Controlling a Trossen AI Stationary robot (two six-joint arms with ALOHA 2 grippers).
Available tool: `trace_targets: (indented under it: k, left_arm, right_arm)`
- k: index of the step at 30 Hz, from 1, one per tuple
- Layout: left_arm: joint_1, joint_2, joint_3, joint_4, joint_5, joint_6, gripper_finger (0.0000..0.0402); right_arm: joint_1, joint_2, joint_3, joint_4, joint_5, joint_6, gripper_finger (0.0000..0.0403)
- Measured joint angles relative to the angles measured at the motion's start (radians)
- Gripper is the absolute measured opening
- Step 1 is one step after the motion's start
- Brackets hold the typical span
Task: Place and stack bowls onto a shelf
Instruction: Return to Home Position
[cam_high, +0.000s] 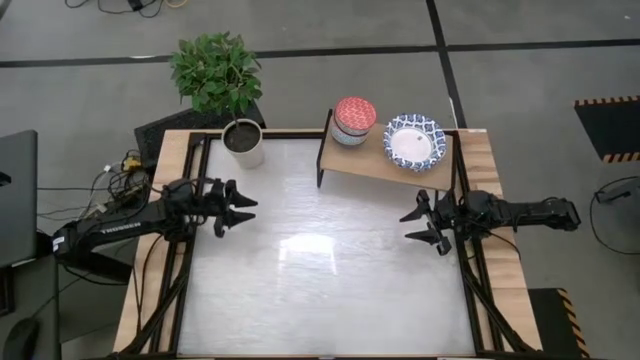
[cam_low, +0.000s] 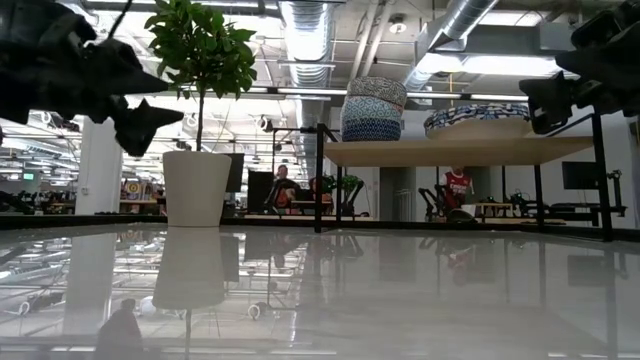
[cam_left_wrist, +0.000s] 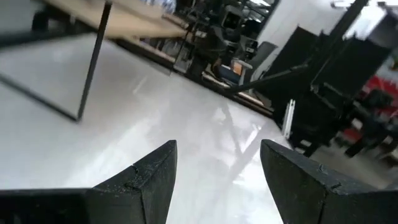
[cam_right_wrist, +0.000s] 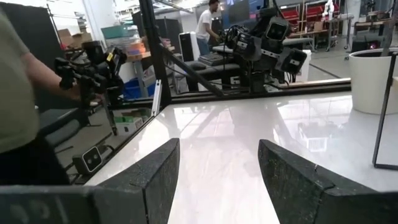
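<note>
The shelf (cam_high: 385, 160) is a light-brown board on thin black legs at the table's far right; in the low view the shelf (cam_low: 455, 150) stands raised above the tabletop. On it sits a stack of small bowls (cam_high: 354, 120) with a red one on top, and beside it a stack of wide blue-and-white bowls (cam_high: 414, 141). The low view shows the small stack (cam_low: 373, 110) and the wide stack (cam_low: 478, 119) resting on the board. My left gripper (cam_high: 243, 210) hovers open at the table's left side. My right gripper (cam_high: 412, 226) hovers open at the right side, near the shelf's near edge. Both hold nothing.
A white plant pot (cam_high: 243, 142) with a green plant stands at the far left corner, left of the shelf. The glossy white tabletop (cam_high: 320, 270) lies bare between the arms. A person (cam_right_wrist: 25, 99) stands beyond the table's edge in the right wrist view.
</note>
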Motion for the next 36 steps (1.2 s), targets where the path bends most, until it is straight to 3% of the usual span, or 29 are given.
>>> trace_targets:
  k: [5, 13, 16, 21, 25, 36]
  left_arm:
    - [0.000, 0.000, 0.000, -0.062, 0.000, -0.109, 0.0217]
    - [0.000, -0.006, -0.001, -0.184, -0.006, -0.118, 0.0217]
    - [-0.006, -0.073, -0.001, -0.182, -0.041, -0.118, 0.0217]
    - [-0.028, -0.292, -0.001, -0.186, -0.113, -0.117, 0.0217]
    - [-0.031, -0.281, 0.011, -0.145, -0.117, -0.109, 0.0217]
    - [-0.031, -0.293, 0.021, -0.255, -0.134, -0.106, 0.0217]
  right_arm:
    - [0.000, 0.000, 0.000, -0.002, 0.000, 0.000, 0.0244]
    - [0.000, 0.000, -0.001, -0.004, -0.001, 0.001, 0.0244]
    - [0.000, 0.000, -0.001, -0.004, -0.001, 0.001, 0.0244]
    - [0.000, 0.000, -0.001, -0.004, -0.002, 0.002, 0.0244]
    - [0.000, 0.000, -0.002, -0.002, -0.003, 0.003, 0.0244]
    - [0.000, 0.000, -0.002, -0.001, -0.002, 0.002, 0.0244]
